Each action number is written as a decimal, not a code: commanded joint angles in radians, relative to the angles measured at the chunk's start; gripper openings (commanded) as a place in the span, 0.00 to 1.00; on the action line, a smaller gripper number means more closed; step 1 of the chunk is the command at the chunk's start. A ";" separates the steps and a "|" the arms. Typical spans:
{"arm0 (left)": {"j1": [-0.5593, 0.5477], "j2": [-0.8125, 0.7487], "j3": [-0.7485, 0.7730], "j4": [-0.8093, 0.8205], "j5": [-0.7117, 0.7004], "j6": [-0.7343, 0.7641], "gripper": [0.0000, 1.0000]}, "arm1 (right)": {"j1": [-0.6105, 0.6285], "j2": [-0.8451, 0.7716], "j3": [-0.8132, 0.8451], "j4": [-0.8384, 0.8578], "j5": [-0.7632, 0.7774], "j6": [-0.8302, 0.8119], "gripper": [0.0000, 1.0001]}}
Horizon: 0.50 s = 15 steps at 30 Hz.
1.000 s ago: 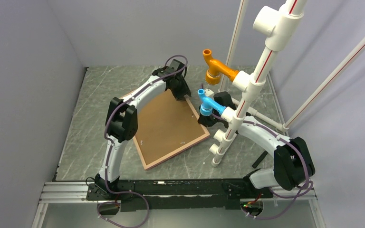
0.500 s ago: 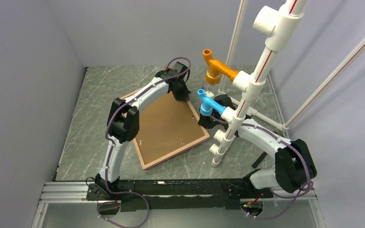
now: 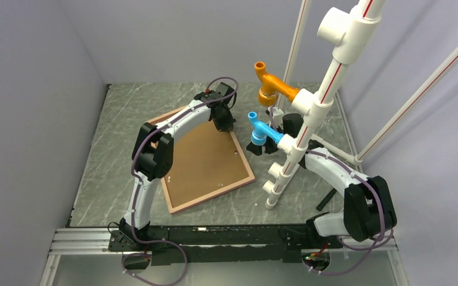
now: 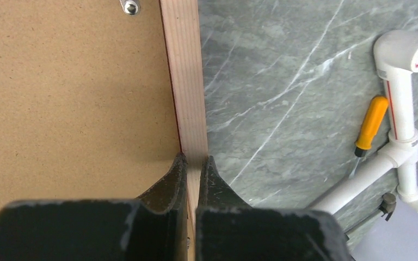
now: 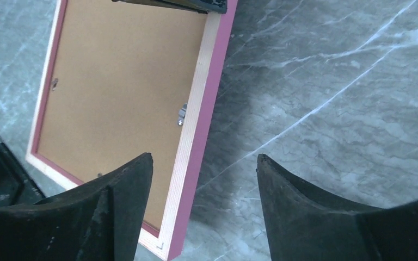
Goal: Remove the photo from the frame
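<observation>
The frame (image 3: 212, 193) lies face down on the marbled table, its pale wood back and the brown backing board (image 3: 203, 164) turned up. The photo is hidden beneath the board. My left gripper (image 4: 194, 160) is at the frame's right edge, shut on its pale wood border (image 4: 184, 81). My right gripper (image 5: 204, 157) hangs open just off the frame's right edge, whose pink side (image 5: 209, 109) shows between its spread fingers without touching them. In the top view a blue pipe fitting (image 3: 257, 132) partly hides this gripper.
A white pipe rig (image 3: 301, 137) with an orange fitting (image 3: 271, 83) stands right of the frame, close to the right arm. A yellow-handled screwdriver (image 4: 371, 124) lies on the table by the pipes. Grey walls enclose the table.
The left gripper shut on the frame's right edge. The right gripper opened, let go of the frame's right edge and drew back. The frame swung a little to the left.
</observation>
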 commanded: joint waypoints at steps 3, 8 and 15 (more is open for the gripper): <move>0.005 -0.110 0.019 0.021 -0.035 0.045 0.00 | -0.075 0.139 0.089 -0.026 -0.253 0.124 0.74; 0.004 -0.121 0.022 0.026 -0.015 0.049 0.00 | -0.080 0.299 0.119 0.029 -0.402 0.192 0.78; 0.012 -0.139 0.010 0.025 0.022 0.084 0.00 | -0.074 0.414 0.160 0.155 -0.598 0.295 0.72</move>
